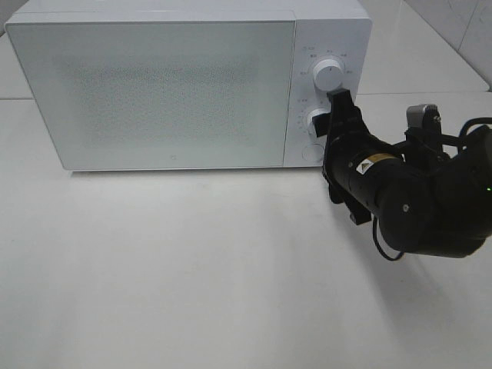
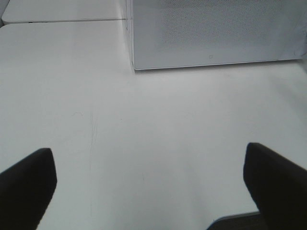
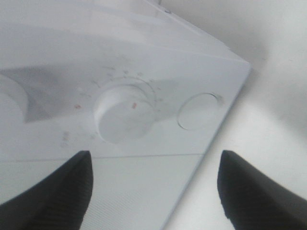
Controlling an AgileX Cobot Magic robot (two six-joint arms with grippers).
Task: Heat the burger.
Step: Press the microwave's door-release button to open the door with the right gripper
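Observation:
The burger is out of view; the white microwave (image 1: 154, 84) stands at the back of the table with its frosted door closed. My right gripper (image 1: 338, 115) is at the control panel, right in front of the lower knob (image 1: 317, 121). In the right wrist view its fingers stand wide apart, open, either side of that knob (image 3: 125, 114) and clear of it. My left gripper (image 2: 148, 158) is open over bare table, empty, facing the microwave's (image 2: 216, 33) lower left corner from a distance. The left arm does not show in the exterior high view.
An upper knob (image 1: 329, 74) sits above the lower one, and a round button (image 3: 199, 111) below it near the panel's bottom edge. The white table (image 1: 192, 269) stretches in front of the microwave. A seam between table tops (image 2: 62, 20) runs at the back left.

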